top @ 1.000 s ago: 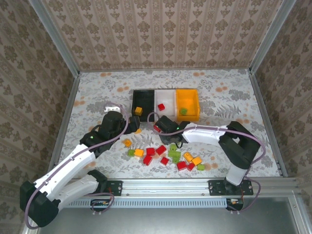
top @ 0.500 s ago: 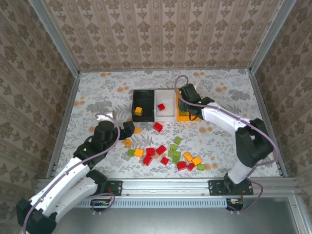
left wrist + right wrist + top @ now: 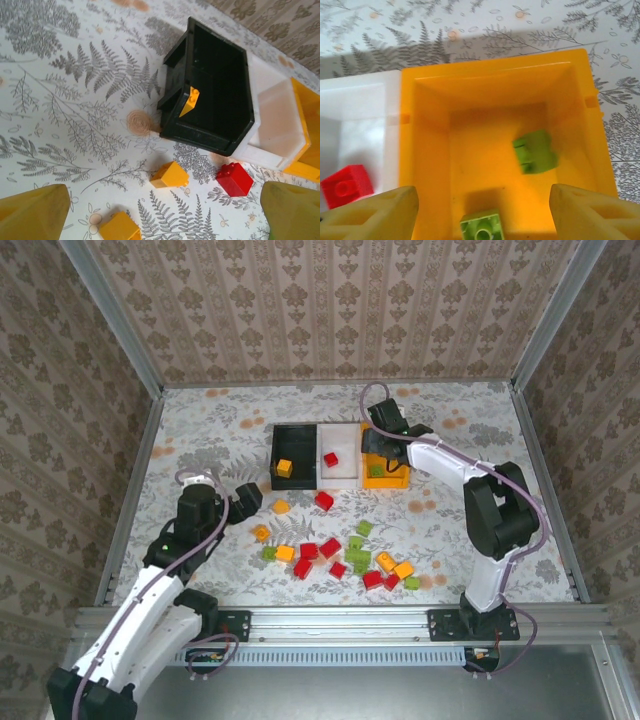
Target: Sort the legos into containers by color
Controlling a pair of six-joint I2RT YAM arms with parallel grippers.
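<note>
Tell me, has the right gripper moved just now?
Yes. The right gripper went from the loose bricks to above the orange bin, toward the back.

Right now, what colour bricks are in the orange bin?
Both bricks are lime green; clearest in right wrist view.

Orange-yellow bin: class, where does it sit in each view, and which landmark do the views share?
Top external: orange-yellow bin, right end of the bin row.
Left wrist: the bin, cut off at the right edge.
Right wrist: the bin, centre, green bricks inside.
Shared landmark: white bin beside it.
</note>
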